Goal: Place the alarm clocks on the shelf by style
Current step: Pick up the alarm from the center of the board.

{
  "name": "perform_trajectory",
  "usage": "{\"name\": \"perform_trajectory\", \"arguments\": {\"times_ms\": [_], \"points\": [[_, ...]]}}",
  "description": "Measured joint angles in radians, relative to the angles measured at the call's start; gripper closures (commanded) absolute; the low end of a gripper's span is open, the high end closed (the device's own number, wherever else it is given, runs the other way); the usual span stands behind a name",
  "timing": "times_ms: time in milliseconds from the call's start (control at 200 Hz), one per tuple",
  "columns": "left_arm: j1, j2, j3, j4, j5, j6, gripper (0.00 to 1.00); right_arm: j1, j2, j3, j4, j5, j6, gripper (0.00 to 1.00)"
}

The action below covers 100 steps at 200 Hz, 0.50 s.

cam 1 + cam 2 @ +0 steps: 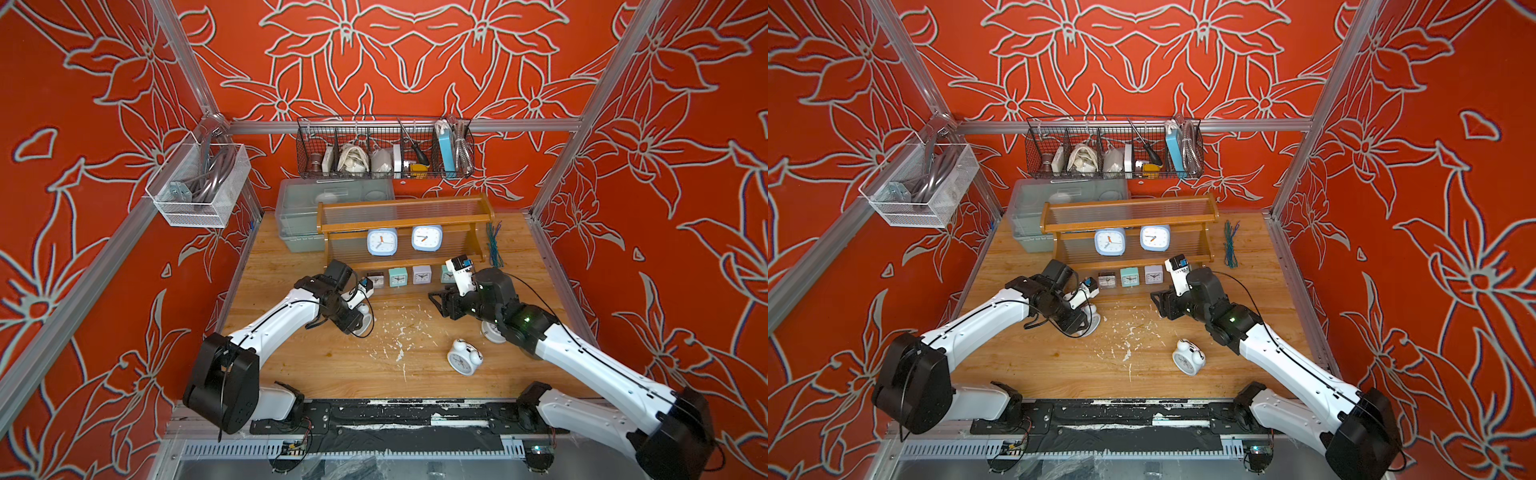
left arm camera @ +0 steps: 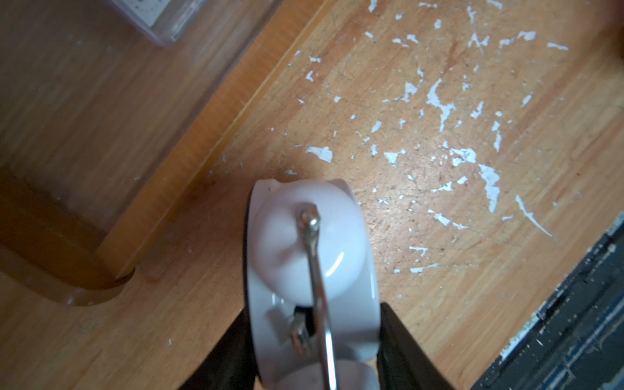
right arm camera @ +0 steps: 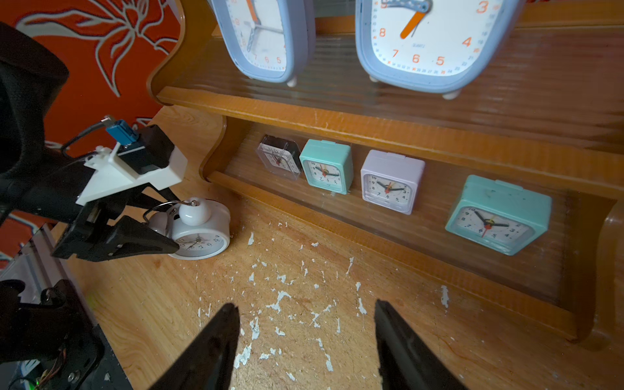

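Observation:
My left gripper [image 2: 314, 309] is part open around a white twin-bell alarm clock [image 2: 304, 250] that stands on the table in front of the shelf's left end; its fingers are on both sides of the body. A second white alarm clock [image 1: 463, 357] lies at front centre, and a third [image 1: 492, 332] is half hidden under my right arm. The wooden shelf [image 1: 399, 226] holds two pale-blue clocks [image 1: 381, 242] on its middle tier. Several tiny square clocks [image 3: 391, 180] stand on its bottom tier. My right gripper [image 3: 304, 304] hangs open and empty over the table before the bottom tier.
A clear plastic bin [image 1: 299, 208] stands behind the shelf's left end. A black wire basket [image 1: 384, 147] hangs on the back wall and a white mesh basket [image 1: 199, 187] on the left wall. Green wires [image 1: 494, 245] lie right of the shelf.

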Motion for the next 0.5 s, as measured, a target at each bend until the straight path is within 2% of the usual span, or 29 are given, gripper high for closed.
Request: {"name": "perform_trajectory", "arguments": {"times_ms": [110, 420, 500], "points": [[0.0, -0.016, 0.015, -0.051, 0.072, 0.048, 0.47, 0.0, 0.006, 0.0, 0.009, -0.074, -0.04, 0.32], [0.001, -0.058, 0.132, -0.172, 0.276, 0.185, 0.48, 0.003, 0.023, 0.003, 0.017, -0.394, -0.122, 0.31], [0.001, -0.07, 0.135, -0.186, 0.32, 0.206, 0.51, 0.004, 0.031, 0.003, 0.029, -0.469, -0.124, 0.31]]}}
